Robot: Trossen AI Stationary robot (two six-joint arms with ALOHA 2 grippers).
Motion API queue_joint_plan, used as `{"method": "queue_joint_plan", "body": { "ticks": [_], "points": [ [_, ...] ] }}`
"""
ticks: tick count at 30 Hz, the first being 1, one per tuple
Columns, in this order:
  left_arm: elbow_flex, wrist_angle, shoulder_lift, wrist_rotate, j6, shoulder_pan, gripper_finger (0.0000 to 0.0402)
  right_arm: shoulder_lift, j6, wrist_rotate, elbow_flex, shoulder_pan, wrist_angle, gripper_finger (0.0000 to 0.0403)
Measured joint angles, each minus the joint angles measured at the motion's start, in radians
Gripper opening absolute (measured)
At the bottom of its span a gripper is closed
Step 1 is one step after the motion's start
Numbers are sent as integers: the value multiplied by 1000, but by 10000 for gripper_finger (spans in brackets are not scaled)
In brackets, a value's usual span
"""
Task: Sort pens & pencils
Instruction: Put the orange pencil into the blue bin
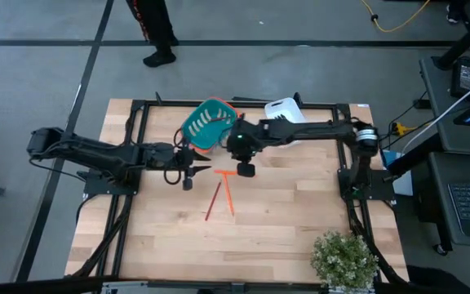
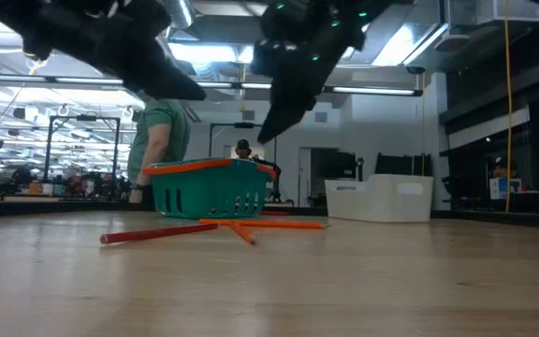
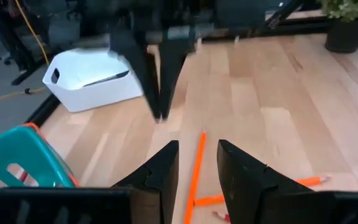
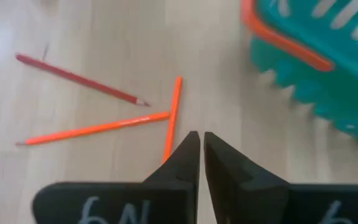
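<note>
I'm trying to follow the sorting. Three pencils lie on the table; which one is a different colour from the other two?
The dark red pencil, lying farthest out from the teal basket. The other two pencils are bright orange and meet in a T shape.

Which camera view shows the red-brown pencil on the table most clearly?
The right wrist view: the red-brown pencil lies there whole, with its tip visible, beside two orange pencils. The high view shows it as a thin line; the low view sees it edge-on; the left wrist view shows at most a red end at the bottom edge.
</note>
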State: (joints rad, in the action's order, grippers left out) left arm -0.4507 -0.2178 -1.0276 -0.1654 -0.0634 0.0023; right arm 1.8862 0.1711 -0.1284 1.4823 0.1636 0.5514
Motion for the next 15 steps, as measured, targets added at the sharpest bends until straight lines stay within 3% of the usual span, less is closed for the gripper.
{"method": "queue_joint_plan", "body": {
  "ticks": [7, 15],
  "points": [
    [-167, 136, -151, 52, 7, 31, 103, -262, -10, 0, -323, -1, -350, 26],
    [-412, 356, -425, 75, 6, 43, 103, -475, -1, 3, -645, -23, -767, 26]
  ]
}}
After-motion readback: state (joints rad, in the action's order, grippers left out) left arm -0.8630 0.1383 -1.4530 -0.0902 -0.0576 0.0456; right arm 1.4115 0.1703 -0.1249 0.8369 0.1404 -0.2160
